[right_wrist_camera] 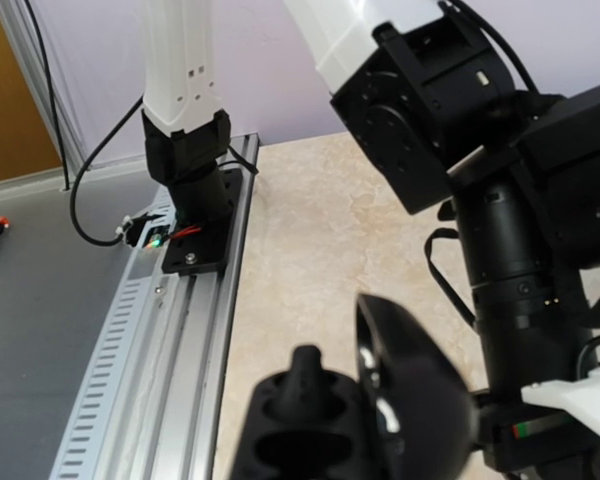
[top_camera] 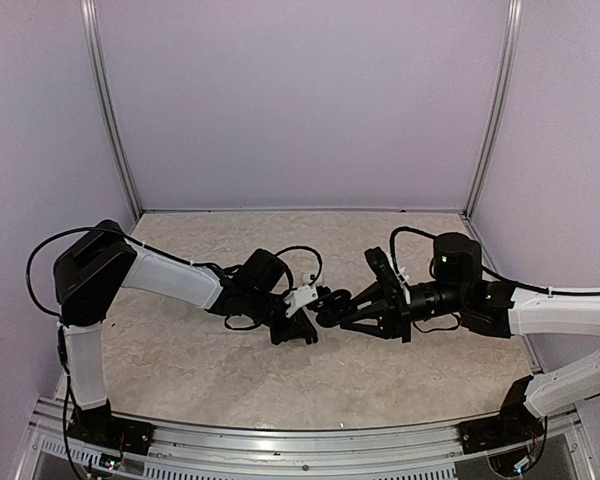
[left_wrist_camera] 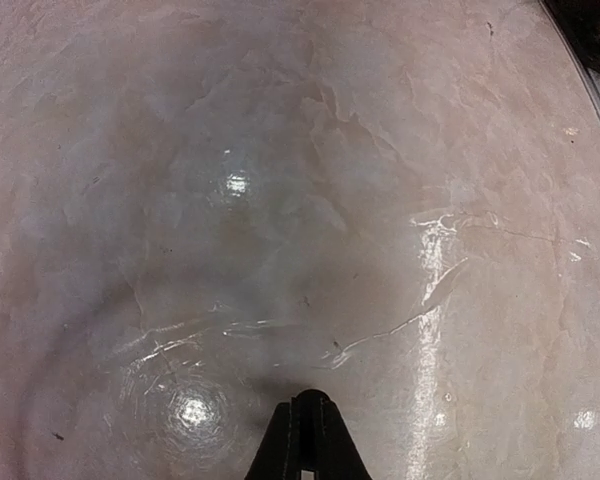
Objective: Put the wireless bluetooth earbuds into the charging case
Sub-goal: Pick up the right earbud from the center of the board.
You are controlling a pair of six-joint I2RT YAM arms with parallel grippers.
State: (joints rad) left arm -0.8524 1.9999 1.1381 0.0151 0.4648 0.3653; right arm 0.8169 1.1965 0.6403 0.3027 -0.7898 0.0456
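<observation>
Logging right gripper (top_camera: pixel 328 306) at centre of the top view, closing narrowly on a charging case (right_wrist_camera: pixel 412 392): glossy black, smooth, pebble-rounded, sitting lower centre of the right wrist view, raised off the table (left_wrist_camera: pixel 280 200). Seeing its open matte black base (right_wrist_camera: pixel 305 415) with rounded hollows at left, beside the glossy lid. Noting left gripper (left_wrist_camera: pixel 302 425) at bottom centre of its wrist view, tips closing on a small rounded black earbud, hanging over polished beige marbled stone showing glare spots. Failing to make out earbuds in any view. Recording a slotted grey metal rail (right_wrist_camera: pixel 170 340) at left of the right wrist view.
</observation>
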